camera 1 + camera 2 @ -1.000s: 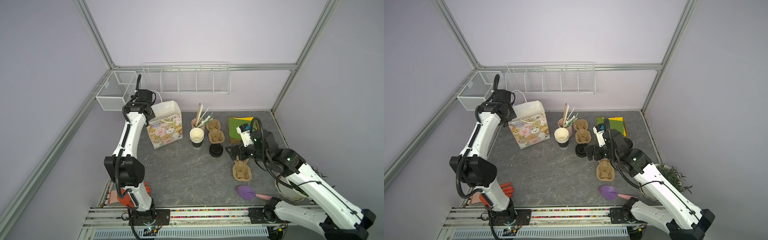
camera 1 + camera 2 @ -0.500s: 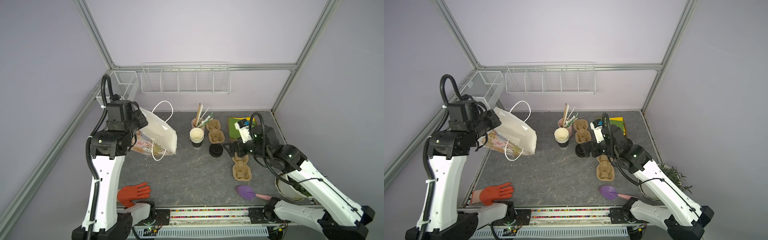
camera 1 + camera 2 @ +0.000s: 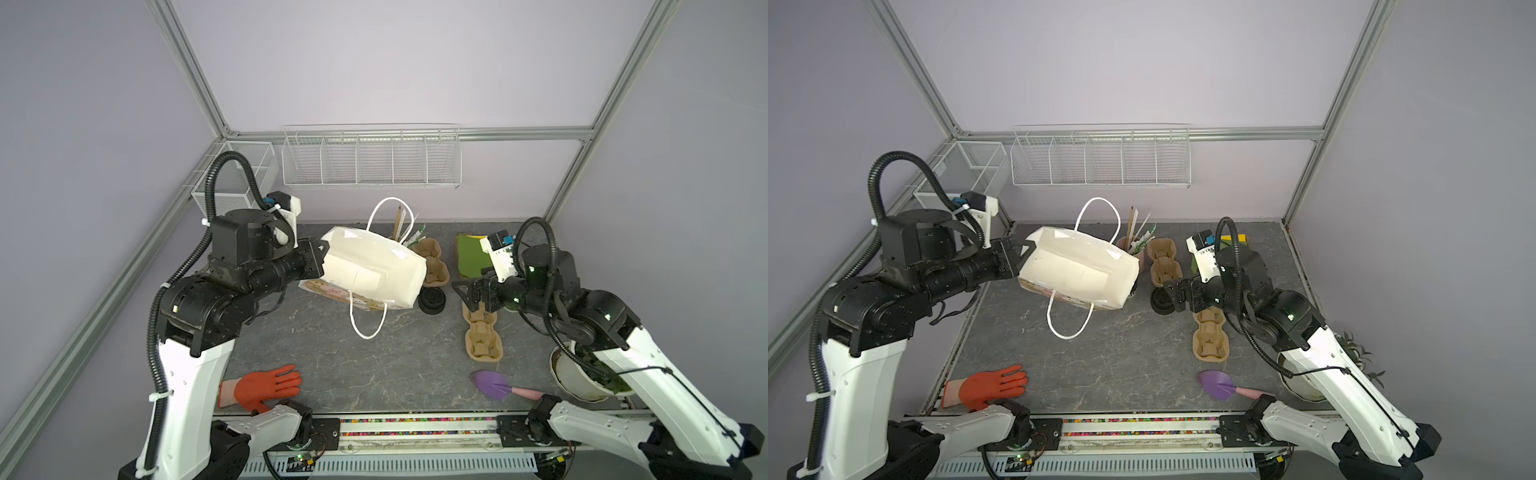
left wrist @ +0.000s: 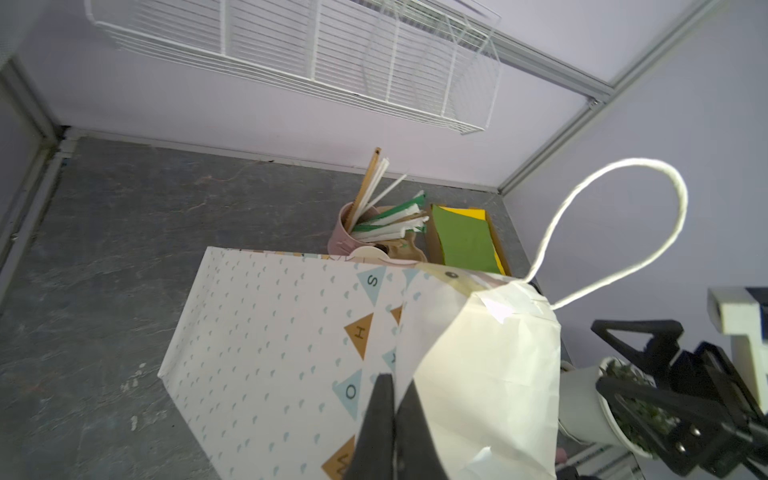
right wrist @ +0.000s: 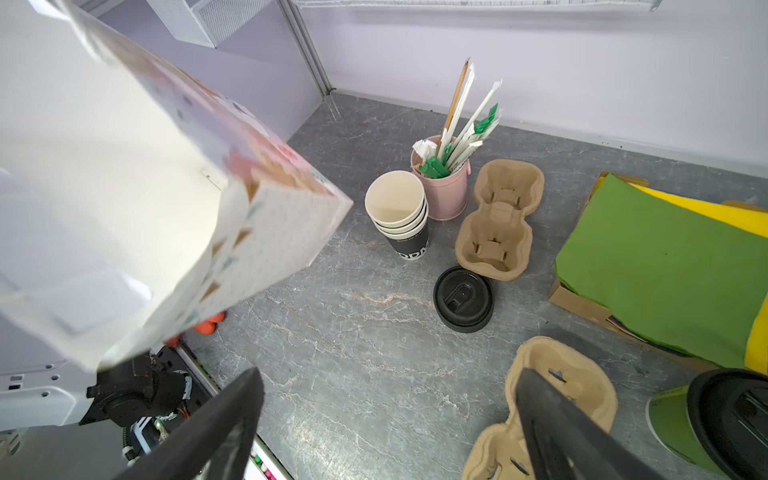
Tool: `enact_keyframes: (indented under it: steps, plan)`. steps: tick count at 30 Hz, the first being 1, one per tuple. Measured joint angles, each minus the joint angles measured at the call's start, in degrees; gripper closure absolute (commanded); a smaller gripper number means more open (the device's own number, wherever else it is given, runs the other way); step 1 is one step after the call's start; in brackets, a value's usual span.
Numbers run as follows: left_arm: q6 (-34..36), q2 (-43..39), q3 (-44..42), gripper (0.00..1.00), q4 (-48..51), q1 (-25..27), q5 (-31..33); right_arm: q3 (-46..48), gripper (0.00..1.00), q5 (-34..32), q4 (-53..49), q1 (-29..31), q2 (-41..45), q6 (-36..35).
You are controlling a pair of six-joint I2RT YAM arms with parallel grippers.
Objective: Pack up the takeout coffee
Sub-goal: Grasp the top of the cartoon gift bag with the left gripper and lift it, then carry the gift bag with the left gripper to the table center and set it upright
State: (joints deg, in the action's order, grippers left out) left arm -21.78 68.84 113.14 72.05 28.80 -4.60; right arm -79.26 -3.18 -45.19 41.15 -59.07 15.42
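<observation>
top views, bag: paper bag [image 3: 374, 270] hangs off the desk [image 3: 332, 374], tipped on its side over the middle. A second ago it stood upright at the back left.
top views, left claw: left claw [image 3: 319, 258] is pinched shut on the bag's left edge and carries it.
top views, right claw: right claw [image 3: 466, 294] gapes wide and empty, high over a cup carrier [image 3: 482, 336] and the loose black lid [image 3: 432, 300]. It has hardly moved in that second.
top views, coffee: not visible, likely hidden under the right arm.
left wrist, grip: closed fingers [image 4: 380, 415] clamp the bag's rim, dotted panel on one side of them, white inside on the other.
right wrist, coffee: takeout coffee [image 5: 673, 424], a green cup with its black lid on, is at the frame's edge near the carrier. It lies outside the open fingers [image 5: 216, 424], untouched. Cannot tell if it is upright.
right wrist, bag: the white inside fills one side, so the mouth seems to face this arm.
right wrist, others: stack of cups [image 5: 399, 216] and pink straw cup [image 5: 442, 191] stand together, not the target.
meaning: bag is still being carried into place, the coffee is not yet gripped, and packing has barely begun. Next, the left claw should set the bag down upright on the table and let go.
</observation>
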Motion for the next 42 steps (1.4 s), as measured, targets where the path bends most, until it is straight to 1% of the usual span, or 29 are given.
enact_keyframes:
  steps: [1,3,6,9,14,17,23,29,36,42]
  plan:
    - [0.61,0.92,1.05,1.0,0.83,1.95,-0.07,-0.48,0.03,-0.55,-0.46,0.0,0.35,-0.07]
    - [1.55,2.21,2.23,1.0,2.16,4.04,-0.22,-1.05,0.03,-1.6,-0.9,0.0,1.09,-0.07]
    - [2.97,3.37,3.08,1.0,4.0,5.14,-0.83,-1.16,0.03,-3.74,-1.92,0.0,2.67,-0.04]
    - [4.04,3.76,2.99,1.0,4.76,6.88,-3.04,-1.16,0.03,-6.08,-3.32,0.0,4.5,-0.04]
    - [5.4,5.05,0.5,1.0,4.61,12.81,-6.38,-1.2,0.04,-9.7,-5.31,0.0,6.58,0.02]
    - [6.23,7.39,-1.53,1.0,4.33,14.99,-8.85,-1.18,0.04,-11.37,-6.47,-0.02,7.02,0.31]
    - [7.69,13.49,-4.98,1.0,3.41,16.0,-14.03,-0.96,0.04,-13.88,-8.0,-0.17,8.31,0.85]
    - [8.35,15.74,-7.13,1.0,1.25,16.61,-17.99,-0.66,0.04,-15.47,-8.98,-0.55,9.46,0.9]
    - [9.49,18.05,-7.89,1.0,-1.68,16.61,-19.71,-0.59,0.04,-15.93,-9.64,-0.87,9.07,0.92]
    - [11.98,23.45,-6.03,1.0,-3.02,16.59,-19.69,-0.26,0.04,-16.09,-10.51,-1.27,8.46,0.94]
